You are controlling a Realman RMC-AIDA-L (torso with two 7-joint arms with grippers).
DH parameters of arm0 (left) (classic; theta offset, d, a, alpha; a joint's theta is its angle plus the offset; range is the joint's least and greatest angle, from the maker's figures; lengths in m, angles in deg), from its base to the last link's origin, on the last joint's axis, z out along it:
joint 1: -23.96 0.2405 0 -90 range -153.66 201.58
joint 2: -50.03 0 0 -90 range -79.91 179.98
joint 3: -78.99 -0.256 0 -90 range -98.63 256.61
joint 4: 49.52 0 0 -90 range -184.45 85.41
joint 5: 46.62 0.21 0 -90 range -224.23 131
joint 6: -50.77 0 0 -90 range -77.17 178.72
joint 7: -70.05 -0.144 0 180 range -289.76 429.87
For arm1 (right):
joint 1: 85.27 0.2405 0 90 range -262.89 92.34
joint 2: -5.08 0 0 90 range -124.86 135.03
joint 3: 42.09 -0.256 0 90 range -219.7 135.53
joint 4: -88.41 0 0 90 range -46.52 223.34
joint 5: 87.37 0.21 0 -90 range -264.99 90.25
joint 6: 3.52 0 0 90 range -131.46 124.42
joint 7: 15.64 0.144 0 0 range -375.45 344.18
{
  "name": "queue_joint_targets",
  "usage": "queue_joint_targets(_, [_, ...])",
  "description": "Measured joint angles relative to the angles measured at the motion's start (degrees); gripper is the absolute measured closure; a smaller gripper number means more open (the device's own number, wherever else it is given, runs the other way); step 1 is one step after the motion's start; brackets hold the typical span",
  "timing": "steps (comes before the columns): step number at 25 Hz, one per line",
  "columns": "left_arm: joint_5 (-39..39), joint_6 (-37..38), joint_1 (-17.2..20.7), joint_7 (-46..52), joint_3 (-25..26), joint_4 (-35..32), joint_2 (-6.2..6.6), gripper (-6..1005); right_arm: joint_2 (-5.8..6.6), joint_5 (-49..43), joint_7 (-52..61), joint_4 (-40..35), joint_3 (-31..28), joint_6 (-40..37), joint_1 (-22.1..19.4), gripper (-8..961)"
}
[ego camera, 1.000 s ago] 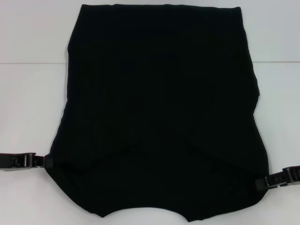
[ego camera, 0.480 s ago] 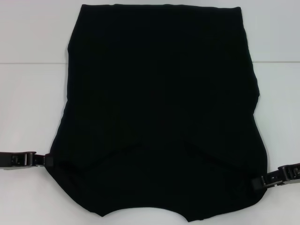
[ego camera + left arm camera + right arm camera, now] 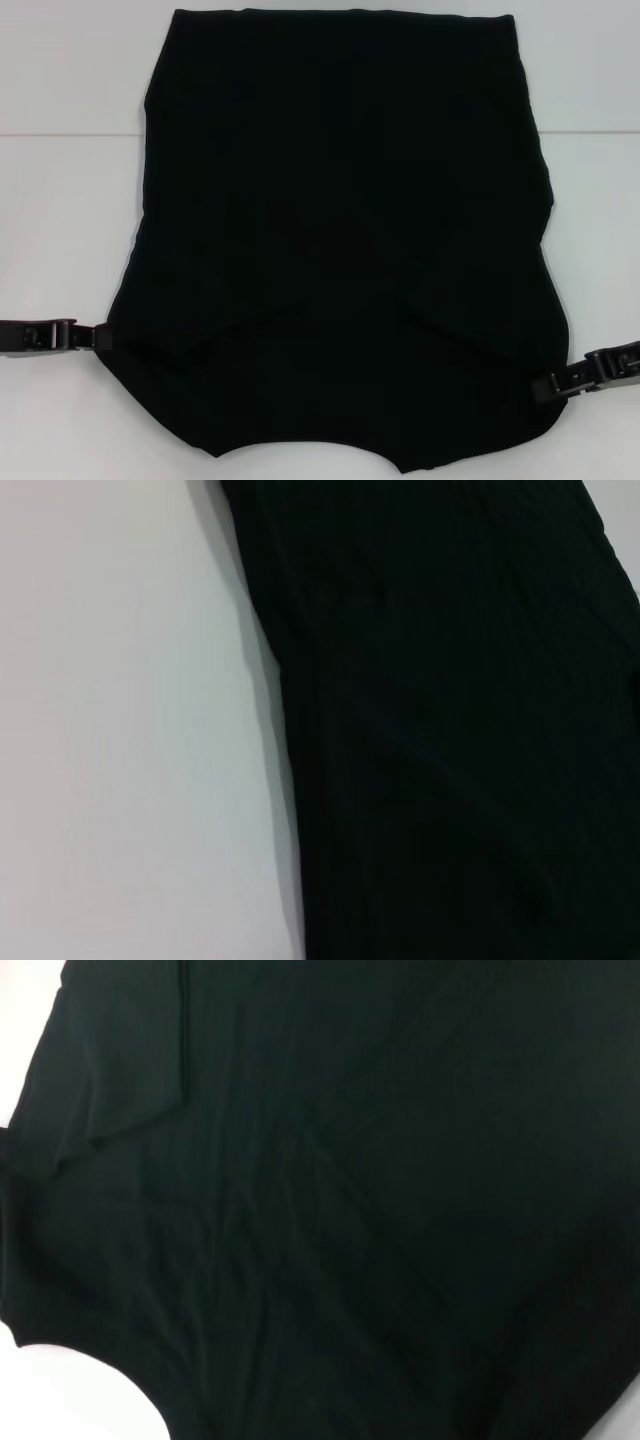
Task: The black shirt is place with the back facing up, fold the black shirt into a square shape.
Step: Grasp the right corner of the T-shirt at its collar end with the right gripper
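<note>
Nearest us, the neckline edge of the black shirt (image 3: 340,250) lies at the near tabletop (image 3: 60,220) edge. Our left gripper (image 3: 98,340) sits at its left side and our right gripper (image 3: 548,385) at its right; both touch the fabric, and the left has pinched it, but we cannot tell whether the right has. Over the last second both shifted only slightly, so we judge the fold not yet begun. Farther off, the hem lies flat; nothing stands in the way.

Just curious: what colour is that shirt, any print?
Plain black shirt, no print showing; clearest in the head view.
</note>
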Motion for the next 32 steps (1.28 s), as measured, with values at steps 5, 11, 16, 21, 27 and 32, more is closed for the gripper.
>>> queue_joint_targets(5, [-0.39, -0.01, -0.03, 0.0, 0.01, 0.0, 0.0, 951, -0.09, -0.03, 0.02, 0.51, 0.1, 0.02, 0.48, 433])
queue_joint_targets(11, [-0.43, -0.04, -0.02, 0.0, 0.0, 0.0, -0.01, 951, -0.54, -0.03, 0.02, 0.72, 0.68, -0.19, 0.96, 446])
queue_joint_targets(16, [-0.5, -0.09, -0.03, 0.0, 0.0, 0.0, 0.0, 950, -0.71, -0.03, 0.12, 0.76, 0.93, -0.07, 1.0, 457])
queue_joint_targets(21, [-0.53, -0.09, -0.02, 0.0, 0.0, 0.0, 0.05, 950, -0.71, -0.03, 0.68, 0.76, 1.05, 0.12, 0.99, 514])
queue_joint_targets(27, [-0.53, -0.1, -0.02, -0.27, 0.0, 0.0, 0.08, 950, -0.7, -0.09, 1.51, 0.76, 1.95, 0.45, 0.92, 763])
queue_joint_targets(32, [-0.53, -0.17, -0.03, -0.39, 0.0, 0.0, 0.08, 949, -0.69, -0.12, 1.52, 0.76, 1.92, 0.87, 0.62, 902])
